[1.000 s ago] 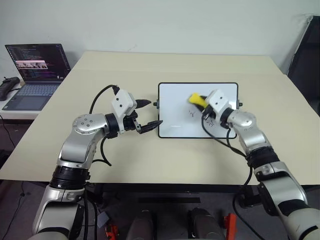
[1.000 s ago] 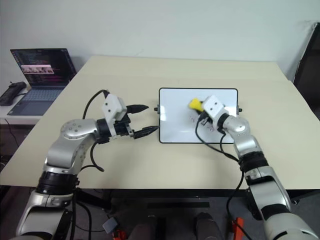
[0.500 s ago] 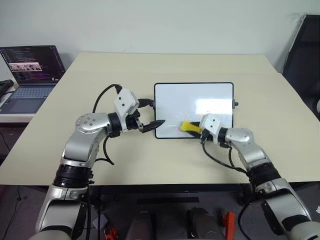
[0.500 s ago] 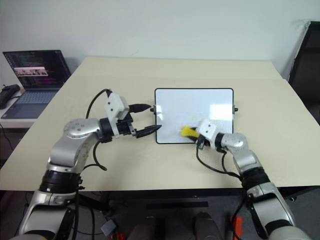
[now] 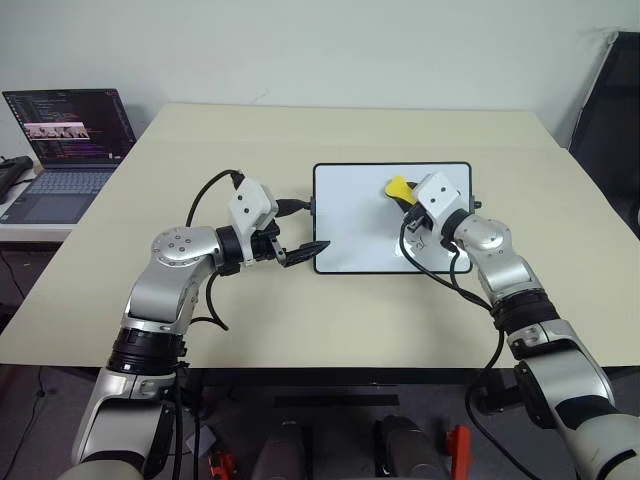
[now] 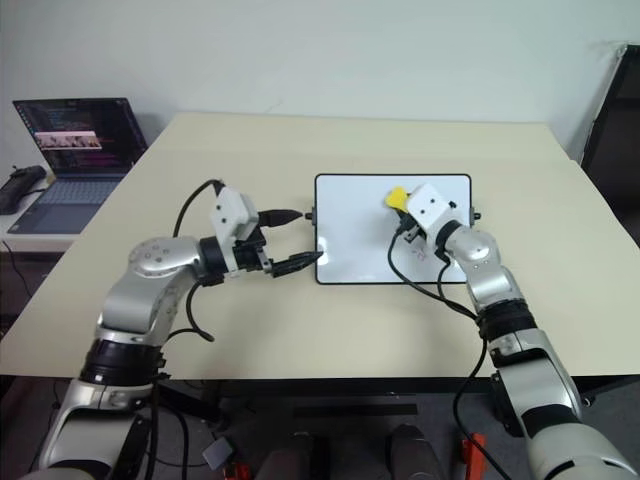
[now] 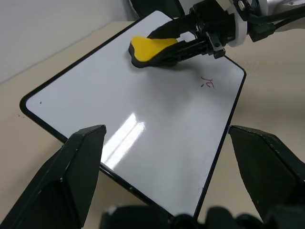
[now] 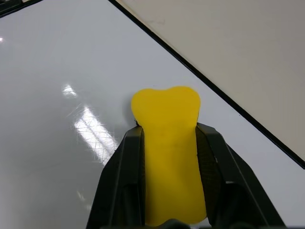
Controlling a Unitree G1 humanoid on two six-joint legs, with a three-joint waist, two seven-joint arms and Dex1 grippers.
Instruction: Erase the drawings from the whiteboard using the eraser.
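The whiteboard (image 5: 350,215) lies flat on the beige table, black-framed and glossy. My right gripper (image 5: 403,194) is shut on the yellow eraser (image 5: 396,186), which rests on the board's far half, a little right of centre. The wrist view shows the eraser (image 8: 167,143) clamped between both fingers. One of the drawings, a small red scribble (image 7: 208,83), shows near the board's right end, beside my right wrist. At the board's left edge my left gripper (image 5: 300,227) stands open, its fingers (image 7: 78,162) spread wide, holding nothing.
An open laptop (image 5: 65,140) sits on a side desk at the far left. A dark chair (image 5: 605,110) stands at the far right. Bare tabletop (image 5: 300,130) lies beyond the board and on both sides of it.
My right gripper swept the eraser down to the board's near edge and back up to its far half. A red scribble near the board's middle is gone. The left arm stayed put.
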